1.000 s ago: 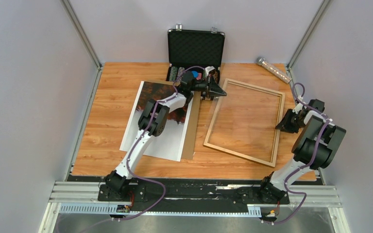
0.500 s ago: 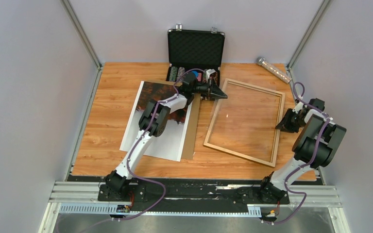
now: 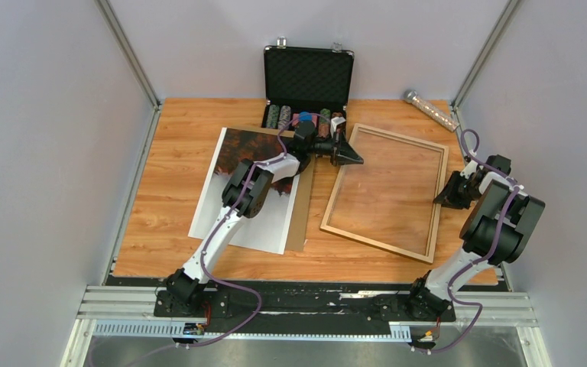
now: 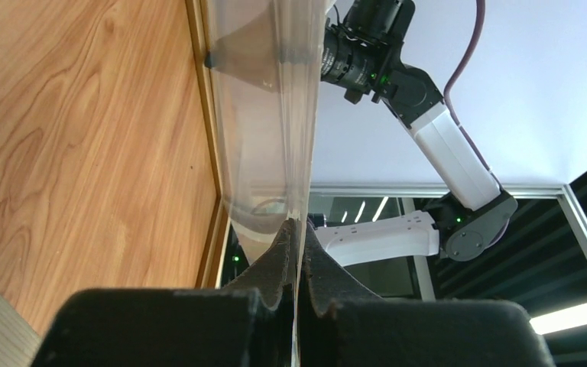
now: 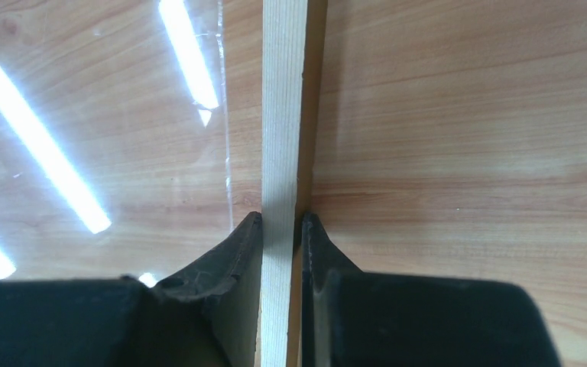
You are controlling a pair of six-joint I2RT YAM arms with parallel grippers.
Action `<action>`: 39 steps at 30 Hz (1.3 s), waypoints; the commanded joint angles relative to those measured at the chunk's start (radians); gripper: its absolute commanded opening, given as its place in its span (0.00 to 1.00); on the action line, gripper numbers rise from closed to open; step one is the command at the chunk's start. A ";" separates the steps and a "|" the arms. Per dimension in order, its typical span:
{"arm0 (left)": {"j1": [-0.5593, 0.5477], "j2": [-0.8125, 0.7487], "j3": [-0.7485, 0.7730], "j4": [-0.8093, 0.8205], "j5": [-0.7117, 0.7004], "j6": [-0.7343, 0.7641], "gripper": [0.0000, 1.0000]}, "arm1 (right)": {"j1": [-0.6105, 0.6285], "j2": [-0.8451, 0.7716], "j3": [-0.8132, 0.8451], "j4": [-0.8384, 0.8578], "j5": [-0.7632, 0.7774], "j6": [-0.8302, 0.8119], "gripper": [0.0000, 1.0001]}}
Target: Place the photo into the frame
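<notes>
The light wooden frame [image 3: 437, 200] lies flat on the right half of the table. My right gripper [image 3: 445, 196] is shut on its right rail [image 5: 283, 115], one finger on each side of the wood [image 5: 281, 218]. My left gripper [image 3: 350, 157] hangs over the frame's far left corner, shut on the thin clear pane [image 4: 275, 115], which runs edge-on away from the jaws [image 4: 298, 225]. Beside the pane I see the frame's rail [image 4: 206, 115]. The photo [image 3: 258, 218] lies picture up left of the frame, partly hidden under my left arm.
A brown backing panel [image 3: 303, 210] shows as a strip between photo and frame. An open black case [image 3: 308, 76] with poker chips stands at the back centre. A glittery tube [image 3: 430, 108] lies at the back right corner. Metal posts and grey walls enclose the table.
My left gripper has shifted slightly right and nearer over the frame's far left corner, still pinching the pane. The right arm and the frame have stayed put.
</notes>
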 commanded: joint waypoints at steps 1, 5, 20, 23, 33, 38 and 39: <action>-0.005 -0.060 -0.005 0.014 -0.020 0.050 0.00 | 0.062 0.016 -0.026 -0.063 -0.147 0.011 0.00; -0.006 -0.054 -0.004 -0.017 -0.031 0.088 0.00 | 0.060 0.014 -0.026 -0.062 -0.150 0.011 0.00; -0.013 -0.022 0.018 -0.004 -0.051 0.081 0.00 | 0.052 -0.019 -0.018 -0.078 -0.140 0.008 0.15; -0.014 -0.021 0.021 0.003 -0.048 0.077 0.00 | 0.040 -0.029 -0.009 -0.087 -0.144 0.010 0.23; -0.019 -0.020 0.035 -0.025 -0.046 0.112 0.00 | 0.002 -0.028 0.020 -0.120 -0.174 0.007 0.37; -0.021 -0.015 0.040 -0.019 -0.043 0.114 0.00 | -0.029 -0.014 0.042 -0.144 -0.194 -0.009 0.34; -0.022 -0.013 0.043 -0.018 -0.042 0.114 0.00 | -0.037 -0.011 0.045 -0.148 -0.200 -0.014 0.33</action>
